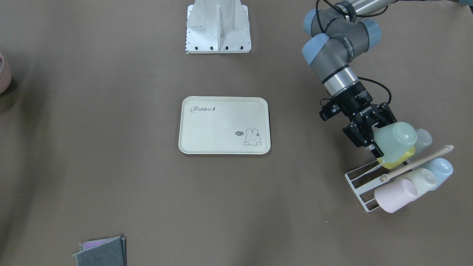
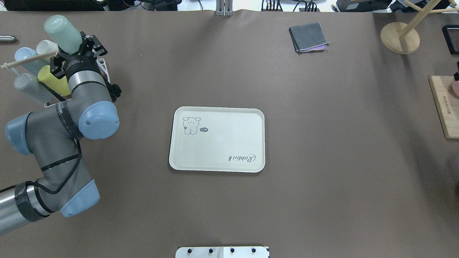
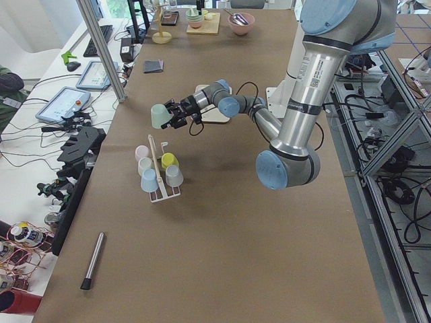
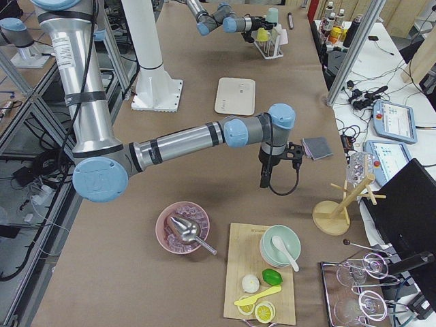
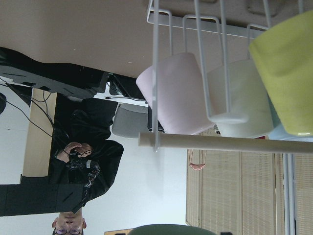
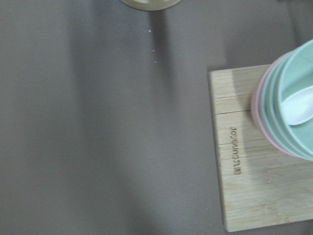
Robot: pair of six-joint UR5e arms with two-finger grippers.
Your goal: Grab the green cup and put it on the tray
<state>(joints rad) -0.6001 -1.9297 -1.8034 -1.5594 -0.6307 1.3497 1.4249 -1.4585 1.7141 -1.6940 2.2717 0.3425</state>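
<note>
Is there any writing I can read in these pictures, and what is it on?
"Rabbit": on the tray.
"hi": in the speech bubble by the tray's bunny drawing.
"ROBOTIQ": on the left gripper holding the green cup; the finer print beside it is too small to read.
Lettering on the left arm: too blurred.
Engraving on the wooden board: "Joyoung".

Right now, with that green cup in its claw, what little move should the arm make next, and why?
Probably carry the green cup sideways toward the tray. The left gripper is shut on it and holds it above the rack of other cups, while the tray lies some way off at the table's middle.
</note>
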